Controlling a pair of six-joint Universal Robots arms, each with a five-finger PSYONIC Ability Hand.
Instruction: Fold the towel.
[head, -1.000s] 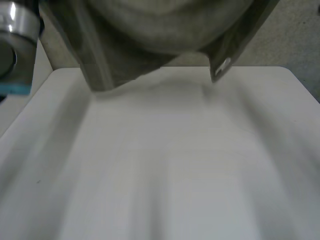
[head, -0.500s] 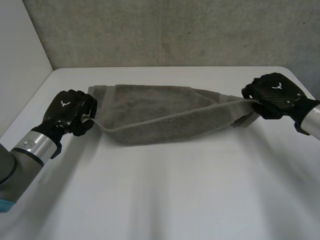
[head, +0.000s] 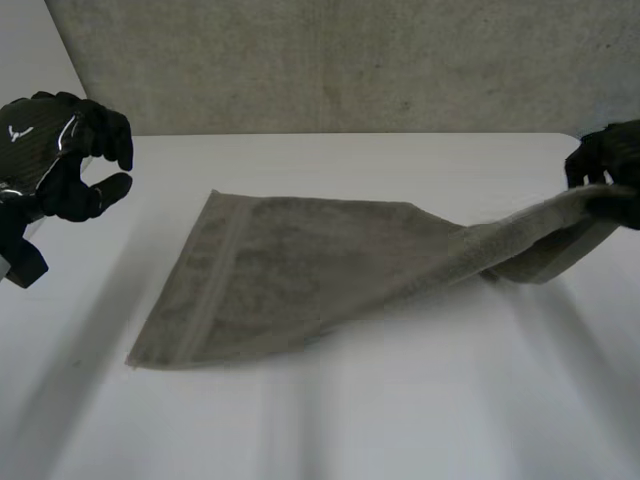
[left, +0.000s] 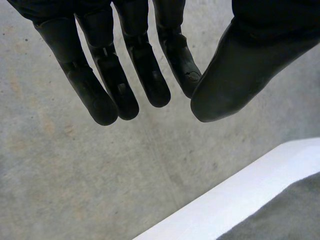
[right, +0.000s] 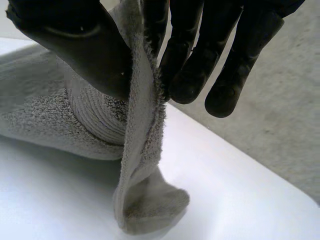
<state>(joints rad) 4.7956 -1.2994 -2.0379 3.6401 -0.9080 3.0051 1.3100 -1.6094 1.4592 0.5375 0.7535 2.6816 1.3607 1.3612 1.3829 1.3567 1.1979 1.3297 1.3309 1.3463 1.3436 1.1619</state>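
Left hand (head: 48, 158) has released the towel (head: 300, 270), fingers slack and empty; my right hand (head: 606, 155) pinches its end, so I'd lower gently.

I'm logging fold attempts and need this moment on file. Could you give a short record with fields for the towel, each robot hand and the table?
towel: grey, mostly flat on the table, skewed, narrowing to one end lifted off the surface
left robot hand: open, raised beside the towel, holding nothing
right robot hand: pinching the towel's lifted end between thumb and fingers
table: white, bare on the side nearest the camera
fold state: no tidy fold visible
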